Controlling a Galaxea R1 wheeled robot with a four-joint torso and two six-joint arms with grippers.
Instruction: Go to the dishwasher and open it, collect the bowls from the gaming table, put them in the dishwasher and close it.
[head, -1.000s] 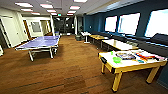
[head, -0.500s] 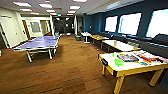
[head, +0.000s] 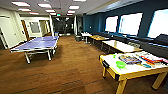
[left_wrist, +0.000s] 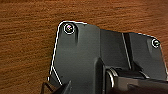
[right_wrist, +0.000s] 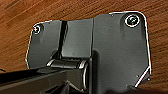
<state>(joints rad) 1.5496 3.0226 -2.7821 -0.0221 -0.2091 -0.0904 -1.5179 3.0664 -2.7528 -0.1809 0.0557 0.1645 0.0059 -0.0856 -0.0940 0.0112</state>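
Whole head view is sliding, so that's the camera moving with the robot, not the furniture. The gaming table (head: 130, 71) with the yellow edge sits a bit lower and further toward the right edge than a second ago, and looks slightly bigger, so the robot is rolling closer. The lime green bowl (head: 121, 64) on its white top is easier to pick out now, next to the board-game boxes (head: 130, 59). The blue ping-pong table (head: 37, 44) drifts a little to the left and grows a touch too.
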